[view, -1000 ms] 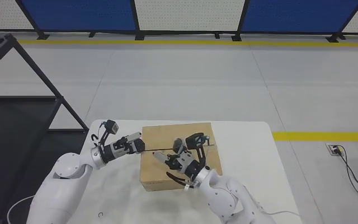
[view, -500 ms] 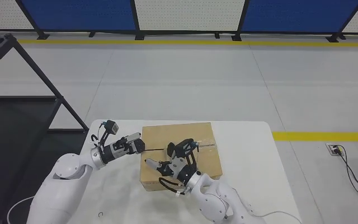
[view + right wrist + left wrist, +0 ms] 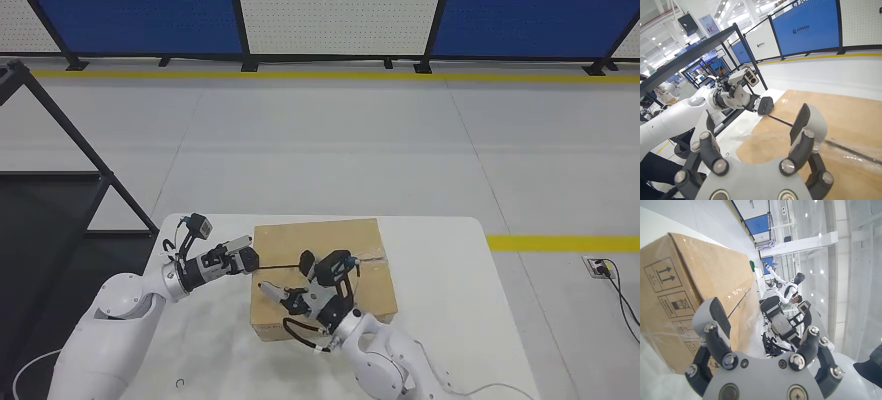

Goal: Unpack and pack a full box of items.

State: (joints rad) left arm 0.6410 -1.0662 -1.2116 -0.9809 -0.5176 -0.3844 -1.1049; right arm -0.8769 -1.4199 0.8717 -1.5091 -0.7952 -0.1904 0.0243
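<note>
A closed cardboard box (image 3: 360, 240) stands in the middle of the white table (image 3: 450, 290). Clear tape runs along its top seam (image 3: 848, 149). My left gripper (image 3: 250, 262) sits at the box's left edge, level with the seam, open and holding nothing. In the left wrist view the box's printed side (image 3: 668, 291) lies beside the spread left gripper (image 3: 762, 311). My right gripper (image 3: 300, 280) hovers over the left half of the box top, open and empty. The right wrist view has the right gripper (image 3: 757, 125) above the seam, with the left gripper (image 3: 761, 107) at the box's edge.
A black metal shelf frame (image 3: 40, 200) stands off the table's left side, close behind the left arm. A small dark ring (image 3: 180, 383) lies near the table's front left. Bare table surface lies to the right of the box.
The right gripper has slid left across the box top, toward the left gripper. The left arm and the box have not moved.
</note>
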